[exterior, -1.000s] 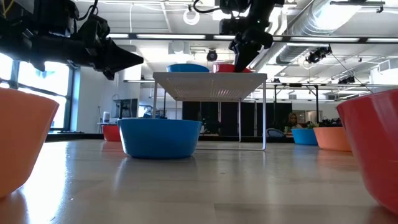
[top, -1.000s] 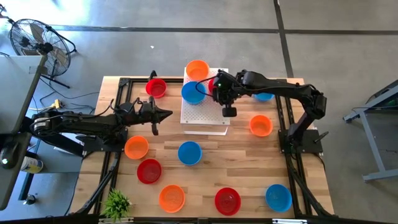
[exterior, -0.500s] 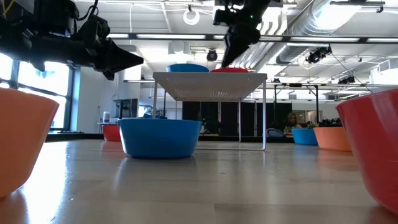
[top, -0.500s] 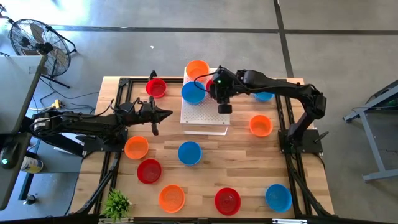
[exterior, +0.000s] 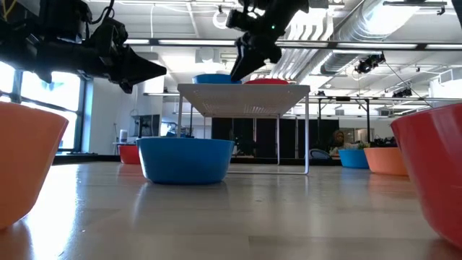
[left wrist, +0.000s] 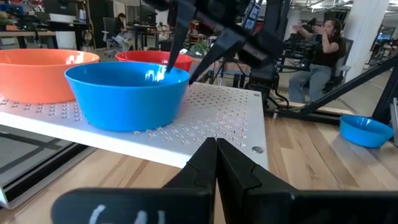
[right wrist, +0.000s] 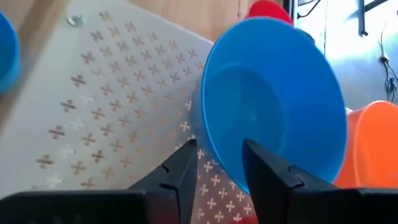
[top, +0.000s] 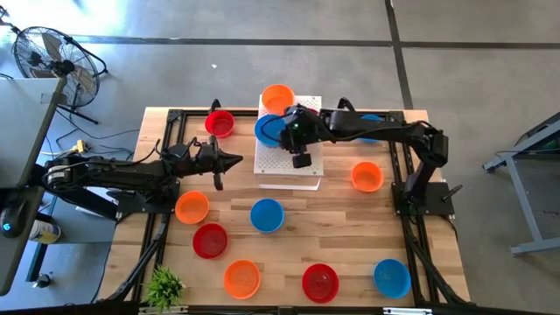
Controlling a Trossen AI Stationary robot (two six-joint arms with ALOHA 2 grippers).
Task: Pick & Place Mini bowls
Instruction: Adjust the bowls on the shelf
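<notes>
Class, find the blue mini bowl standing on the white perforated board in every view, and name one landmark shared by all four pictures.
High view: blue mini bowl, at the board's left edge, partly under the right gripper.
Low view: its rim shows above the raised board.
Left wrist view: centre-left.
Right wrist view: right of centre.
Shared landmark: the white perforated board.

Grey concrete floor (top: 262, 22), standing fan (top: 48, 57), ceiling ducts (exterior: 375, 22).
</notes>
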